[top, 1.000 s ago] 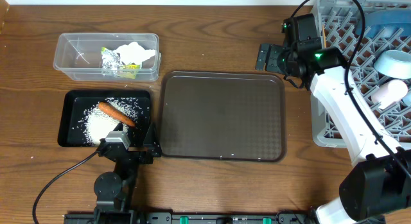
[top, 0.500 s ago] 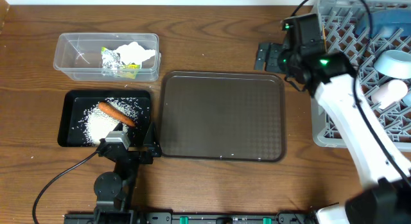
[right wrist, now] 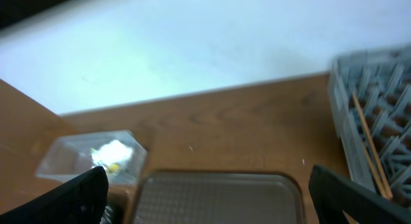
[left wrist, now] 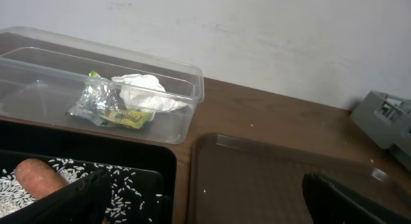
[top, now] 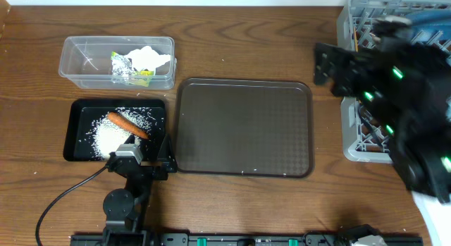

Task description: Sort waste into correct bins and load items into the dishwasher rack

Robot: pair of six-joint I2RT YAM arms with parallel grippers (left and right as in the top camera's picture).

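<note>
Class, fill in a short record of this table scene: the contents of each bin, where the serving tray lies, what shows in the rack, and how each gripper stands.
Clear tub: crumpled paper and foil wrapper inside
Black tray: rice and carrot inside
Serving tray: between black tray and rack
Rack: largely hidden overhead by the blurred right arm; chopsticks lie in it
Left gripper: open, holding nothing
Right gripper: open, holding nothing
</note>
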